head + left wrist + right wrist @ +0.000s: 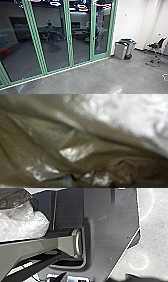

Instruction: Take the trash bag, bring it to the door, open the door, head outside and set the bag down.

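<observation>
Dark, shiny, creased plastic of the trash bag [45,147] lies very close to the camera in the left wrist view, with crumpled whitish material beside it. The same whitish bag material [22,223] shows in the right wrist view, with a dark crumpled part against it, next to the robot's own body. In the head view a green-framed glass door [102,30] stands shut, at the right end of a row of glass panels. How the gripper fingers stand cannot be made out.
Grey bins [121,50] stand against the white wall just right of the door. A dark office chair [158,45] is farther right. Grey concrete floor [82,78] runs along the glass wall [18,50].
</observation>
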`<state>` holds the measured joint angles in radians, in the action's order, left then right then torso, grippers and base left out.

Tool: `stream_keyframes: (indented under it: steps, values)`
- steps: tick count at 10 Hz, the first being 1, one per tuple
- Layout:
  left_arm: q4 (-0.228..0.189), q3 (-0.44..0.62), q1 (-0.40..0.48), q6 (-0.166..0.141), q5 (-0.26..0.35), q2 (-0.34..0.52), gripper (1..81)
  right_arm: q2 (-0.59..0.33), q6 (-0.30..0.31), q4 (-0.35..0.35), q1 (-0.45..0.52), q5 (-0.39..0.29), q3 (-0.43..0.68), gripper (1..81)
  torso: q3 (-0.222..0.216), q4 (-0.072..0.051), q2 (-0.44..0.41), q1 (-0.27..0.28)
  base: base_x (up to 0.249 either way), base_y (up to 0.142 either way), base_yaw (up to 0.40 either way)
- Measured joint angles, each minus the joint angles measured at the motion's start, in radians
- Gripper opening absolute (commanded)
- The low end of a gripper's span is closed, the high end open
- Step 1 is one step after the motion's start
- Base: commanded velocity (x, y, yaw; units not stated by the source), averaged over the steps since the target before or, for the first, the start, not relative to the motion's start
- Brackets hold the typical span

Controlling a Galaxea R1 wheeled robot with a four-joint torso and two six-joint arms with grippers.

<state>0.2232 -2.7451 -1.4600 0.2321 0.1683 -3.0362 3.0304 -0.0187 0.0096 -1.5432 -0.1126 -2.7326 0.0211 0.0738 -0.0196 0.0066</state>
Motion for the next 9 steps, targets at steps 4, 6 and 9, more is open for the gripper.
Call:
stream_keyframes:
  steps: [4,6,9]
  values:
    - [0.000,0.000,0.000,0.000,0.000,0.000,1.0,0.000,0.000,0.000,0.000,0.000,0.000,81.1,0.000,0.000,0.000,0.000,0.154,-0.082,0.000]
    - [0.000,0.000,0.000,0.000,0.000,0.000,1.0,0.000,0.000,0.000,0.000,0.000,0.000,81.1,0.000,0.000,0.000,0.000,0.154,-0.082,0.000]
    - [0.000,0.000,0.000,0.000,0.000,0.000,1.0,0.000,0.000,0.000,0.000,0.000,0.000,81.1,0.000,0.000,0.000,0.000,0.151,-0.082,0.000]
